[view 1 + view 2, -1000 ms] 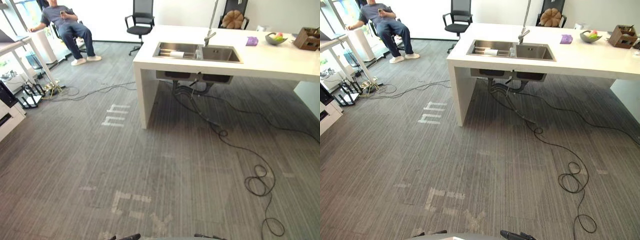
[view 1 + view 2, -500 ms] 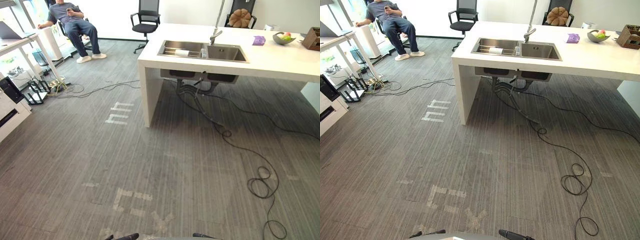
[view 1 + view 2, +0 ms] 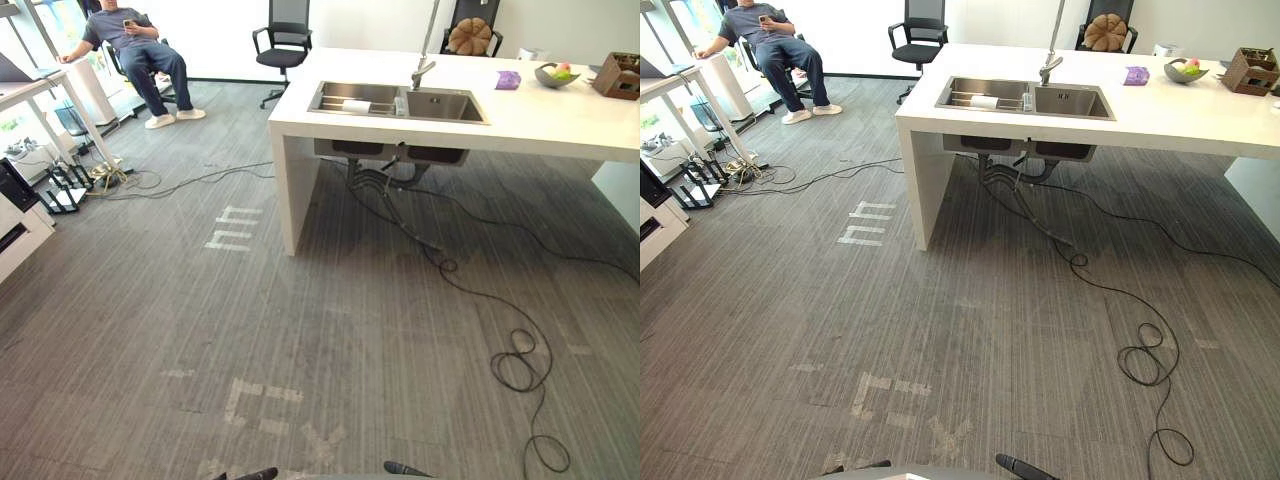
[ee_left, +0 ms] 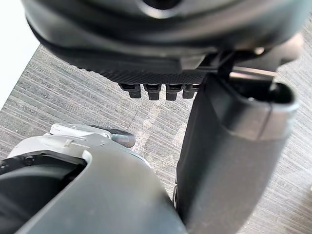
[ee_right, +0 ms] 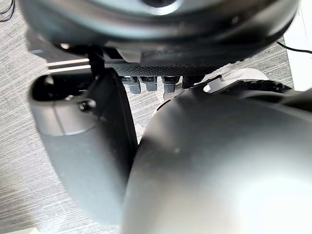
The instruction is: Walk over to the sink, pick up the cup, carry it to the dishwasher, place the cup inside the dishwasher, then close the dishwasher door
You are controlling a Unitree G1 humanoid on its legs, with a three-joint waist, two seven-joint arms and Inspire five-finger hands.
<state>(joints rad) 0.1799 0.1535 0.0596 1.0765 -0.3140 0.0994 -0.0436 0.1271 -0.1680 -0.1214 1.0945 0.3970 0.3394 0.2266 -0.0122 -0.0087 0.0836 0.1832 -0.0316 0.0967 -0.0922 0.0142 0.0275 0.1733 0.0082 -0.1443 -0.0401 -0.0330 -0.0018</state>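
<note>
The cup (image 3: pixel 355 105), a small white shape too far off to make out in detail, lay in the left basin of the sink (image 3: pixel 445 107). The sink was set into a white worktop (image 3: pixel 560 125) across the room. A tall faucet (image 3: pixel 425 62) rose behind the divide between the two basins. Further along the worktop sat a purple item (image 3: pixel 507 80), a bowl of fruit (image 3: pixel 553 75) and a wooden box (image 3: pixel 618 77), all well apart from the sink.

Grey carpet (image 3: pixel 350 330) stretched between the camera and the worktop, with pale tape marks (image 3: pixel 232 232) on it near the worktop's end panel. An empty office chair (image 3: pixel 283 40) stood beyond that end, and a person (image 3: pixel 135 50) sat in another chair by the window at the far left.

The left robot hand (image 4: pixel 234 161) hung over the carpet, its fingers (image 4: pixel 151 90) loose with nothing in them. The right robot hand (image 5: pixel 83 146) hung likewise, its fingers (image 5: pixel 151 84) relaxed and empty.
</note>
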